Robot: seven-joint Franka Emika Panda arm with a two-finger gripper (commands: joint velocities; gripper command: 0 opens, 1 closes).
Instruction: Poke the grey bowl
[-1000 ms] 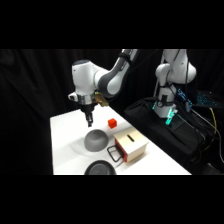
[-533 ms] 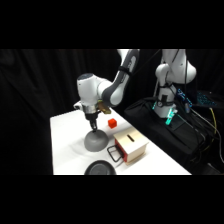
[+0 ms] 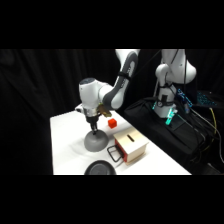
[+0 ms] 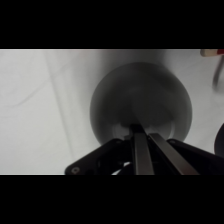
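Observation:
The grey bowl (image 3: 95, 142) lies upside down as a smooth dome on the white table (image 3: 65, 145), left of the tan box. My gripper (image 3: 93, 131) has come straight down on it, and its tips rest on the top of the dome. In the wrist view the grey bowl (image 4: 142, 102) fills the middle. My gripper (image 4: 136, 128) is shut, with its two fingers pressed together and touching the bowl's crown. Nothing is held between them.
A small red cube (image 3: 112, 122) sits just behind the bowl. The tan box (image 3: 131, 146), with a red side and a black handle, stands to the right. A dark round dish (image 3: 100, 169) lies at the table's front edge. Black equipment (image 3: 165, 125) lies beyond the right edge.
The gripper has dropped from above the table down onto the grey bowl and now touches its top. The bowl, cube and box have stayed in place.

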